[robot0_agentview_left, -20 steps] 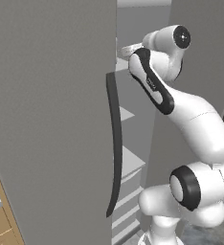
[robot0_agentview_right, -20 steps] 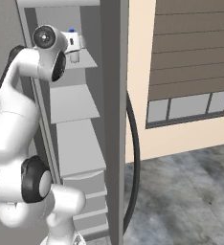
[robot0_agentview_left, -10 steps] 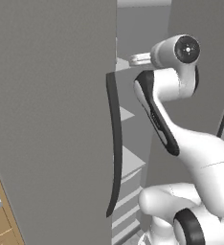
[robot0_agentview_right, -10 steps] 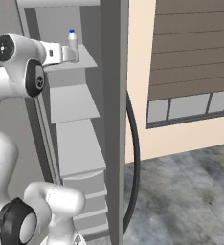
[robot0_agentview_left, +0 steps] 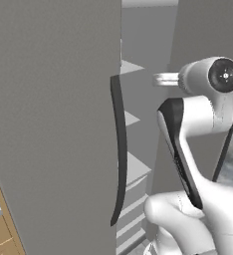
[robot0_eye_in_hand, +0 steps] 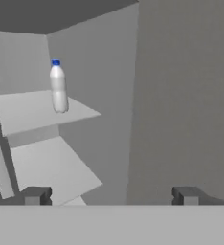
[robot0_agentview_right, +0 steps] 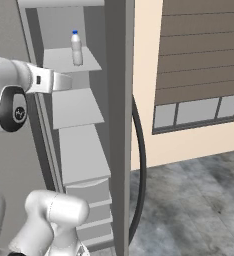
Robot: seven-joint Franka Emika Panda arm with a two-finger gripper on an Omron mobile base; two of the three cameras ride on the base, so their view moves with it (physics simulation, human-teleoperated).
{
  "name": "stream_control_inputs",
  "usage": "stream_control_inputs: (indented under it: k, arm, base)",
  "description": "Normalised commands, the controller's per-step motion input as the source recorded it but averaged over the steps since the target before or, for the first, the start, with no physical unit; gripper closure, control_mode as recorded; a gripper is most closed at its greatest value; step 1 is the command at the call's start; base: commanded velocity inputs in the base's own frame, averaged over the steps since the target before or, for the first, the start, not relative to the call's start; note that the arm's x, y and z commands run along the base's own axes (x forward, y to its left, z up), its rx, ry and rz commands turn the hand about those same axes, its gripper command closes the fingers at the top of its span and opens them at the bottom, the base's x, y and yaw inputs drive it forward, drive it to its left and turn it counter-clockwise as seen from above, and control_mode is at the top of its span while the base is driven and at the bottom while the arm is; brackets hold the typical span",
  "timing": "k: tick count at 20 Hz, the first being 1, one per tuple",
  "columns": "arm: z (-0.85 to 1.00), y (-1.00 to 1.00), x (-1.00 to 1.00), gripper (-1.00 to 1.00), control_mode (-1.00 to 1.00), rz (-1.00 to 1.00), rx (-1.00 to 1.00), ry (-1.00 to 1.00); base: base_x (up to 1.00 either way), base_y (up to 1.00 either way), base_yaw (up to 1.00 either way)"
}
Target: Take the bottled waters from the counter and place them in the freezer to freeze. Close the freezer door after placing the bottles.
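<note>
Open freezer point(robot0_agentview_right: 84, 140) compartment with one bottled water point(robot0_agentview_right: 77, 48) in place. The bottle is a slim, rounded cylinder of clear-whitish plastic with a small blue cap and no label visible; it stands upright, long axis vertical, cap upward, on the upper shelf point(robot0_agentview_right: 59, 61) toward that shelf's right side. In the hand view the same bottle point(robot0_eye_in_hand: 58, 88) stands near the shelf's front edge, well apart from the end effector point(robot0_eye_in_hand: 109, 195). The shelves are flat, matte white plates stacked one below another, with ribbed drawer fronts beneath them. The freezer door point(robot0_agentview_left: 54, 124) is a tall, flat, matte grey slab, swung open; its handle point(robot0_agentview_left: 119, 149) is a long, dark, gently curved bar running vertically along the edge. The end effector's two small dark fingertips point(robot0_eye_in_hand: 35, 195) stand wide apart, with nothing between them. The arm point(robot0_agentview_right: 9, 97) is smooth, glossy white with dark joints.
</note>
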Motion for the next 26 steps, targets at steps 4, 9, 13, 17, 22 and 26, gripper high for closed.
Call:
stream_control_inputs:
  k: [4,9,13,17,22,26]
  arm:
    - [-0.42,-0.01,-0.86,-1.00,-1.00,0.00,0.06,0.22]
    - [-0.33,0.00,-0.58,-1.00,-1.00,0.00,0.13,0.38]
    - [-0.30,0.00,-0.36,-1.00,-1.00,0.00,0.12,0.44]
    - [-0.49,0.00,-0.06,-1.00,-1.00,0.00,0.00,0.43]
    - [-0.41,-0.02,0.00,-1.00,-1.00,0.00,0.00,0.20]
    - [-0.34,0.00,-0.21,-1.00,-1.00,0.07,0.05,-0.06]
  base:
    - [0.00,0.00,0.00]
    - [0.00,0.00,0.00]
    - [0.00,0.00,0.00]
    - [0.00,0.00,0.00]
    - [0.00,0.00,0.00]
    - [0.00,0.00,0.00]
